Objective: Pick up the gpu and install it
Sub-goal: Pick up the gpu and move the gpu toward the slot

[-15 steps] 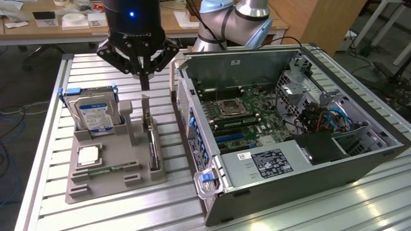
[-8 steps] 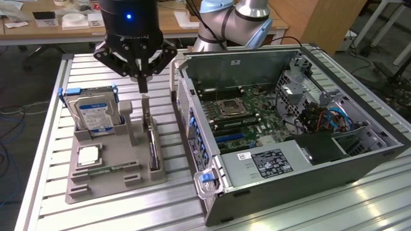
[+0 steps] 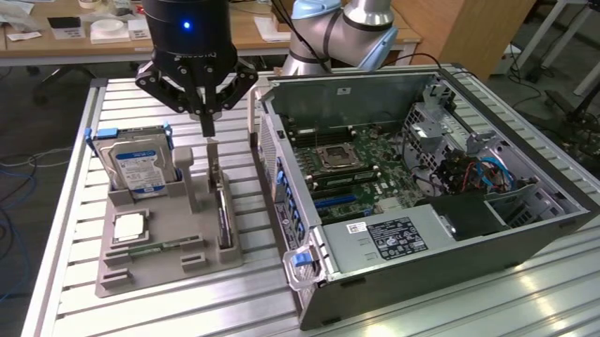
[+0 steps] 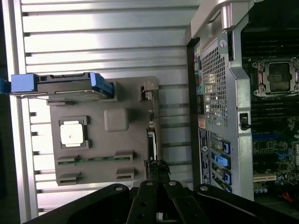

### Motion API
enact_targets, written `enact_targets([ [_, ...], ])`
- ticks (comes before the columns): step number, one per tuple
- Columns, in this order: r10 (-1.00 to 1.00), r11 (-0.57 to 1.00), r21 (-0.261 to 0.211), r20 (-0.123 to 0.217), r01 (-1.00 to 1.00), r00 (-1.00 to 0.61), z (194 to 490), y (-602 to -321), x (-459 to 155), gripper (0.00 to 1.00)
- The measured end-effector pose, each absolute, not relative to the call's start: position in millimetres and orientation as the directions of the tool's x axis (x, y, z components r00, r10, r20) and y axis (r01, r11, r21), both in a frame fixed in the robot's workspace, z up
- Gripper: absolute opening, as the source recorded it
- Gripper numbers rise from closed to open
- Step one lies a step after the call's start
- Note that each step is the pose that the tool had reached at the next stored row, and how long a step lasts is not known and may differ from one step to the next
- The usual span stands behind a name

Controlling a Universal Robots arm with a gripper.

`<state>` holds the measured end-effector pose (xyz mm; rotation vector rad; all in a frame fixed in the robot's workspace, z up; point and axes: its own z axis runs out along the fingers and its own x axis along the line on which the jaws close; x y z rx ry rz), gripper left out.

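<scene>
The hard drive (image 3: 140,165) stands in the tray (image 3: 168,210), off to one side of the fingers on the exterior view's left. The gripper (image 3: 206,130) points straight down with its fingers pressed together. The gpu (image 3: 222,210) stands on edge in a tray slot directly below the fingertips. Its long axis runs away from them along the slot, and they are not touching it. The computer case (image 3: 422,232) lies open on the opposite side.

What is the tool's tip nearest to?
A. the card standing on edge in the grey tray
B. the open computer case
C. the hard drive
A: the shut tool hangs right above the gpu, upright in the tray.
</scene>
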<state>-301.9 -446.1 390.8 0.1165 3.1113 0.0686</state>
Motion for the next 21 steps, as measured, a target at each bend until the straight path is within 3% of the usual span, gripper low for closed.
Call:
enact_targets([
  [10, 0.075, 0.996, 0.045, -0.026, 0.074, -0.997, 390.8, -446.1, -301.9, 0.11],
  [12, 0.075, 0.996, 0.045, -0.026, 0.074, -0.997, 390.8, -446.1, -301.9, 0.17],
  [15, 0.075, 0.996, 0.045, -0.026, 0.074, -0.997, 390.8, -446.1, -301.9, 0.35],
  [17, 0.075, 0.996, 0.045, -0.026, 0.074, -0.997, 390.8, -446.1, -301.9, 0.35],
  [18, 0.075, 0.996, 0.045, -0.026, 0.074, -0.997, 390.8, -446.1, -301.9, 0.42],
  [21, 0.075, 0.996, 0.045, -0.026, 0.074, -0.997, 390.8, -446.1, -301.9, 0.42],
])
